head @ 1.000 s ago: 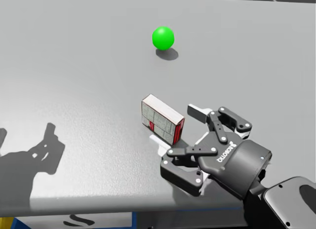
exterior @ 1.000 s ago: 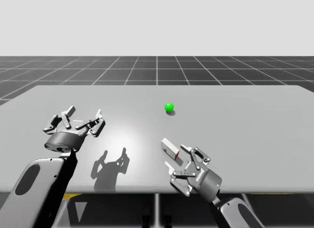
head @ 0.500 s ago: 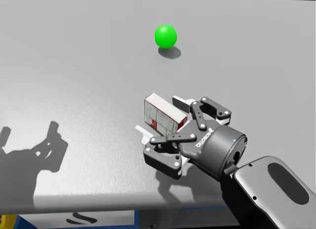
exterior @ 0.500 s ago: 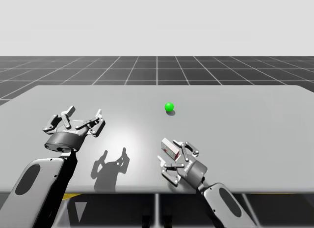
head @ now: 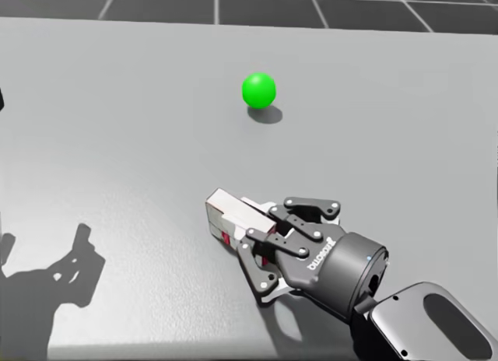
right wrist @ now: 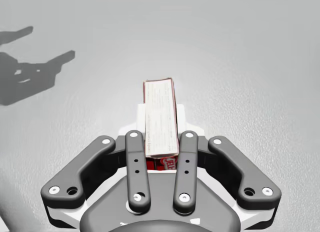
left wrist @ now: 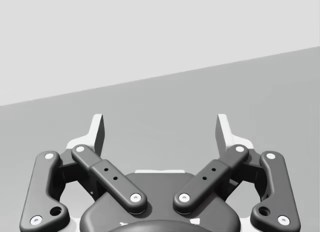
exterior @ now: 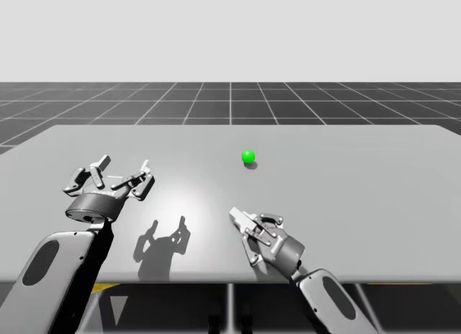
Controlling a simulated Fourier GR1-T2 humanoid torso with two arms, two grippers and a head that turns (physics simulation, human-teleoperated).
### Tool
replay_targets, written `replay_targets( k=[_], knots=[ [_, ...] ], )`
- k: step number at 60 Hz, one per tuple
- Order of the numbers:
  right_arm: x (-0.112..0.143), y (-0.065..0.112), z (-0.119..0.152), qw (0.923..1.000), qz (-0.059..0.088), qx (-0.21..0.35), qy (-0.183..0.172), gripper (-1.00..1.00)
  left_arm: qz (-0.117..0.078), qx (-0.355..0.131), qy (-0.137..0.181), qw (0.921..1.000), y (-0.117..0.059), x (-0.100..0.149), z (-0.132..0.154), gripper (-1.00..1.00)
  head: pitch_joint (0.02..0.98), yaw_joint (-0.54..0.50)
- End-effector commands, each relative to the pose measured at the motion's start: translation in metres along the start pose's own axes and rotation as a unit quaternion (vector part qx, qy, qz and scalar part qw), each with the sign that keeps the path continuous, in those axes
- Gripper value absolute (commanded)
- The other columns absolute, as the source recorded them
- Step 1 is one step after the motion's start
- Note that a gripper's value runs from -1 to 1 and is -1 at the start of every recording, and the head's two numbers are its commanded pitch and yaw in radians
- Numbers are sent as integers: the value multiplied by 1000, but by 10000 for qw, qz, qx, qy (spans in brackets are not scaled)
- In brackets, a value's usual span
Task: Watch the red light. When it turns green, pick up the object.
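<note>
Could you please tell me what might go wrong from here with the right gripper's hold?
The right gripper is shut on the red-and-white box, with its far end jutting ahead, so it may tilt or slip when lifted. It is also close to the table and might drag.

Light: small round ball, lit green, well apart from the box and farther from me.
Box: slim rectangular carton, pale grey-white faces, red edging and a red end.
Box pose: lengthwise, far end jutting ahead of my fingers.
Box state: pinched on both long sides by my right gripper.
</note>
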Motion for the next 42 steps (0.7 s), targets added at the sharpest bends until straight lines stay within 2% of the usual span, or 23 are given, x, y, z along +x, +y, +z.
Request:
replay_targets(
  k=[1,9,21,34,42],
  knots=[
    [-4,-3,1,9995,-66,-299,69,1000,-1,2,0,10000,0,0,0,-1000,727,-88],
    [-5,-4,1,9995,-69,-318,61,1000,-1,2,0,10000,0,0,0,-1000,584,-94],
    [-6,-5,2,9994,-44,-349,26,1000,0,2,0,10000,0,0,0,-1000,455,-105],
    [1,-8,4,9988,32,-464,-126,1000,-1,2,0,10000,0,0,0,-1000,425,-107],
    [24,-14,8,9969,57,-622,-475,1000,-1,2,0,10000,0,0,0,-1000,429,-106]
  ],
)
